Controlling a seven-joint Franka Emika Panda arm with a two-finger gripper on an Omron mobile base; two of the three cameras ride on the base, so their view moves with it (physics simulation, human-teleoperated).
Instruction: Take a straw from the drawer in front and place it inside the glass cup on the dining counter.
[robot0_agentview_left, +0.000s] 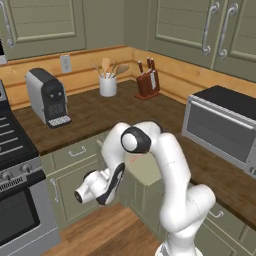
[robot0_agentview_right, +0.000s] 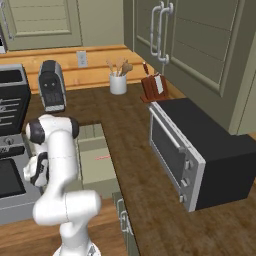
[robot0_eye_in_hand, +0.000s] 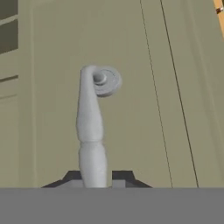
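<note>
Open drawer (robot0_agentview_right: 95, 162): straw (robot0_agentview_right: 102, 157) above pincer (robot0_agentview_left: 80, 195).

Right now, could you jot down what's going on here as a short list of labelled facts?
drawer: pulled open under the counter, beside the arm
straw: thin red line lying inside the drawer
gripper: low, in front of a cabinet door; whether open or shut can't be told
handle: silver, close in front of the hand camera
counter: holds coffee machine, utensil pot, knife block, toaster oven
</note>
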